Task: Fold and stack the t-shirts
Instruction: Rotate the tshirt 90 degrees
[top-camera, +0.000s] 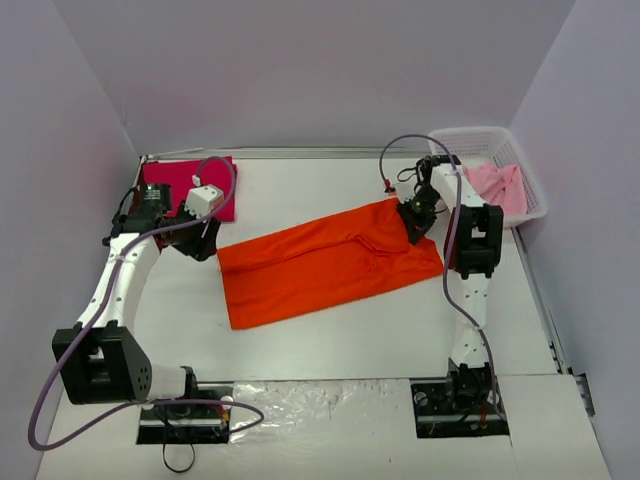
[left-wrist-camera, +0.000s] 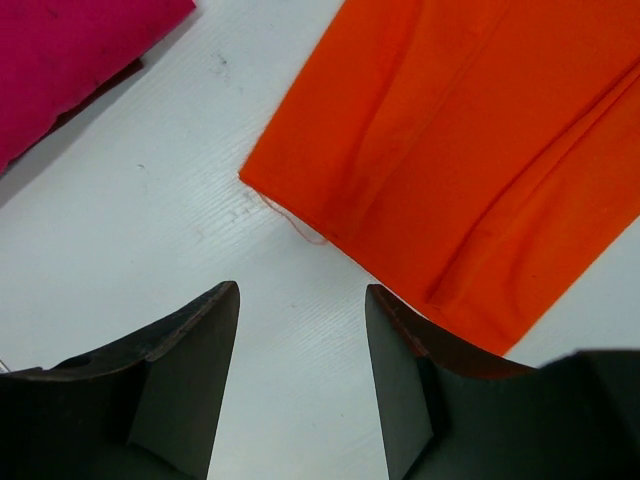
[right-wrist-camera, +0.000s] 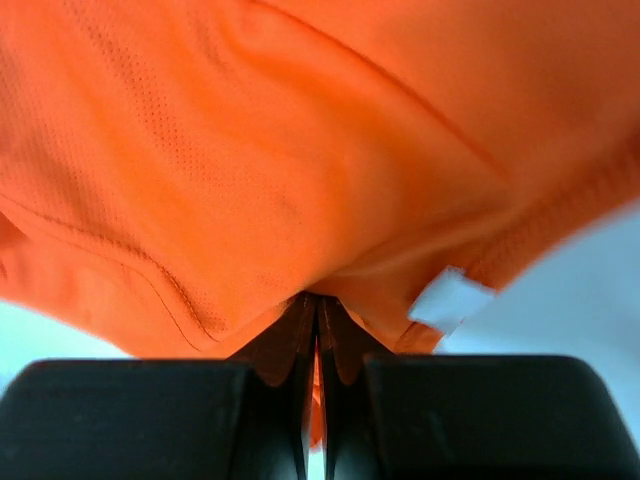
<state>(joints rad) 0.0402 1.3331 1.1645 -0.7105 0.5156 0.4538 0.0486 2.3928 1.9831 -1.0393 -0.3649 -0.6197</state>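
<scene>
**fold_fan:** Biggest first: white table (top-camera: 330, 340), then the orange t-shirt (top-camera: 330, 265) lying flat across the middle, looking folded lengthwise into a long strip. Spans the gap between the two tools.

**yam_tinker:** Yep. Next down, the folded magenta t-shirt (top-camera: 190, 185), sitting ahead and to the left of the left gripper (left-wrist-camera: 300, 330), close but not touching. Then the pale pink t-shirt (top-camera: 500, 185), heaped in the white lattice basket (top-camera: 475, 135) off beyond the right gripper (right-wrist-camera: 318, 310), apart from it. So: one done, one in hand, one waiting, probably.

**fold_fan:** And the tools themselves?

**yam_tinker:** Right one clenched tight on orange cloth, a bunch pinched right at the fingertips. Collar end, judging by the small white tag (right-wrist-camera: 450, 297) just right of the fingers. Left one spread apart, gripping nothing, hanging over bare table with the orange corner just ahead of its right finger.

**fold_fan:** Ways to botch it from here?

**yam_tinker:** Plenty. Only one end held. Lift now and probably drag the whole strip sideways, undoing the lengthwise folds. Close the left one too shallow and catch only the top layer, giving a lopsided fold. Could snag that loose thread (left-wrist-camera: 297, 231) at the corner too. And such a thin pinch on the right: easy to lose if yanked.
</scene>
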